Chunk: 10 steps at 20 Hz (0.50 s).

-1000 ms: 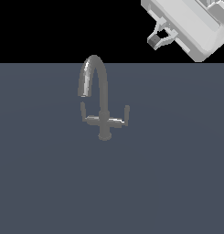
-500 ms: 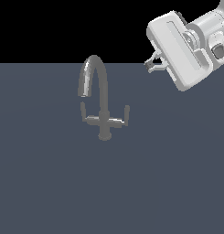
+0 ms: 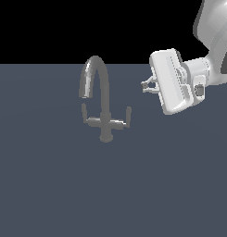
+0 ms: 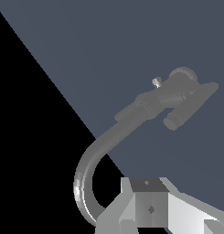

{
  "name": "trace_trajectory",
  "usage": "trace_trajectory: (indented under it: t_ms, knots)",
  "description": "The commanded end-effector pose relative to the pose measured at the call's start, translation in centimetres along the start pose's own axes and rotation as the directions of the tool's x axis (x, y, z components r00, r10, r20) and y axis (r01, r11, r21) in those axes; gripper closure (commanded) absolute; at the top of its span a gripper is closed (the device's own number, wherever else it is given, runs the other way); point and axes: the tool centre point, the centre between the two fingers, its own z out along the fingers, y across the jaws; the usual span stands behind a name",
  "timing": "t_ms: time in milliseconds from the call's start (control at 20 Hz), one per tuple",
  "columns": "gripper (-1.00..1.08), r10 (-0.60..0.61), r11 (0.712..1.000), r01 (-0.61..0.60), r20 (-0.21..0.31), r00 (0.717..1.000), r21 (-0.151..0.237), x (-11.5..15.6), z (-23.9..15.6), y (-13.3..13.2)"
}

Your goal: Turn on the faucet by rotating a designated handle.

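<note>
The grey gooseneck faucet point(image 3: 104, 99) stands upright in the middle of the exterior view, with its spout mouth toward that view's left. The handle point(image 3: 122, 120) is the thin lever with a bent-up tip on the stem's right side. My gripper point(image 3: 145, 85) hovers to the right of the spout arch, above and a little right of the handle tip. It is apart from the handle, and its fingers are close together and hold nothing. In the wrist view the faucet point(image 4: 154, 98) lies ahead of my gripper point(image 4: 143, 215), with the handle point(image 4: 189, 104) beside the stem.
The faucet stands on a plain dark blue-grey surface point(image 3: 50, 185). The white arm links point(image 3: 217, 41) reach in from the upper right of the exterior view. A matching lever point(image 3: 89, 119) sticks out on the spout-mouth side.
The gripper has come down and leftward from the upper right corner of the exterior view toward the faucet. The faucet and its levers have not moved.
</note>
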Motion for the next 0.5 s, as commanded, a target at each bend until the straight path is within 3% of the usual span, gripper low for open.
trace_trajectory:
  t_ms: [0, 250, 450]
  knots:
    - [1.08, 0.024, 0.998, -0.025, 0.026, 0.999, 0.066, 1.6, 0.7, 0.7]
    - [1.08, 0.067, 0.979, -0.081, 0.080, 0.995, 0.188, 4.5, 2.3, 1.9]
    - [1.08, 0.092, 0.957, -0.120, 0.117, 0.989, 0.262, 6.3, 3.5, 2.7]
